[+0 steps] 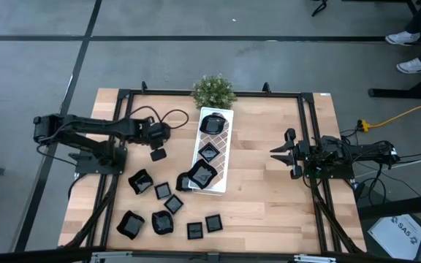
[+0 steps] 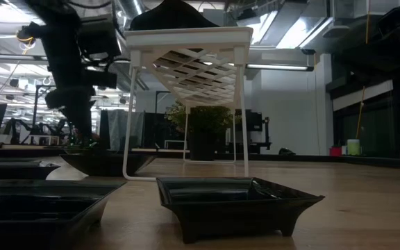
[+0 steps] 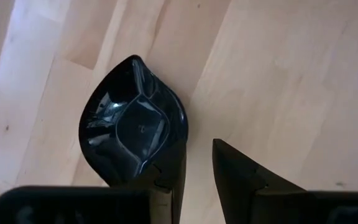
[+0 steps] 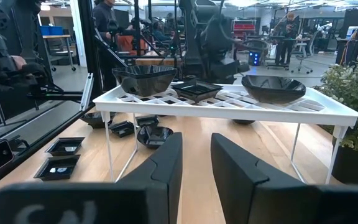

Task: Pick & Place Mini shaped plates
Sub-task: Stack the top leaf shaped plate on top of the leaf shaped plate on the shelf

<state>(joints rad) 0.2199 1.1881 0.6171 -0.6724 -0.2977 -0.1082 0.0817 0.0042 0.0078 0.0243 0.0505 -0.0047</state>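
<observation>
The mini shaped plates are small glossy black dishes. Three sit on the white lattice tray point(image 1: 223, 157), and several lie loose on the near-left table, such as one plate point(image 1: 139, 181). A leaf-shaped plate point(image 3: 132, 130) point(image 1: 158, 154) lies flat on the wood left of the tray. My left gripper point(image 3: 197, 186) point(image 1: 156, 136) points steeply down just beside it, open by a narrow gap with only bare wood between the fingers. The plate lies outside one finger point(image 3: 169, 186). My right gripper point(image 4: 196, 162) point(image 1: 278, 152) waits level at the right, open by a narrow gap, facing the tray. One finger of my left gripper covers the leaf-shaped plate's near rim, so I cannot tell whether it touches. The plate rests flat on the table.
A small green potted plant point(image 1: 213, 90) stands at the tray's far end. The tray stands on thin white legs point(image 2: 128, 118). A black frame point(image 1: 309, 139) borders the table. Bare wood lies between the tray and my right gripper.
</observation>
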